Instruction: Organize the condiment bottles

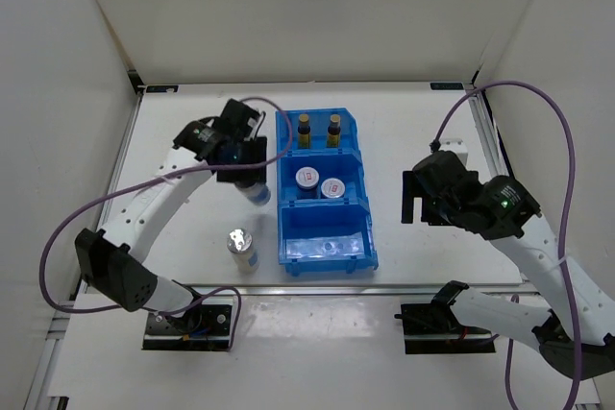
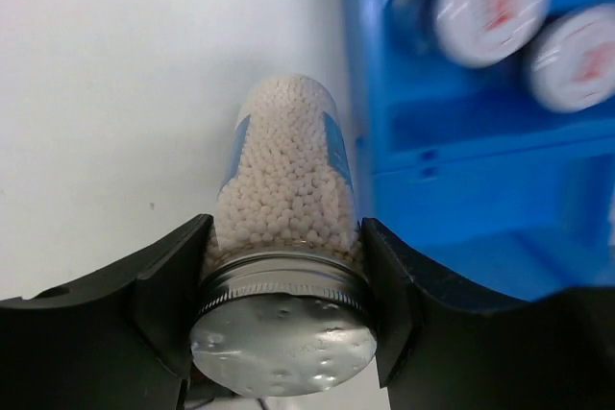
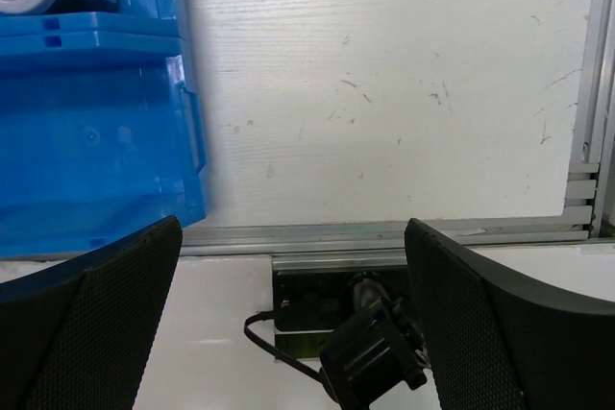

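Note:
My left gripper (image 1: 246, 168) is shut on a silver-lidded, blue-labelled shaker (image 1: 258, 191) just left of the blue bin (image 1: 285, 201). In the left wrist view both fingers (image 2: 168, 300) press the shaker (image 2: 285, 189) just below its lid. The second shaker (image 1: 241, 248) stands on the table nearer to me. Two dark amber bottles (image 1: 303, 129) (image 1: 334, 129) stand in the bin's far compartment. Two white-capped bottles (image 1: 307, 178) (image 1: 332, 188) stand in the middle one and also show in the left wrist view (image 2: 490, 2). My right gripper (image 1: 411, 201) (image 3: 293, 314) is open and empty, right of the bin.
The bin's near compartment (image 1: 327, 247) holds nothing. White walls enclose the table on three sides. An aluminium rail (image 3: 384, 232) runs along the near edge, with the arm mounts (image 1: 189, 325) in front of it. The bin's right wall (image 3: 187, 122) shows in the right wrist view.

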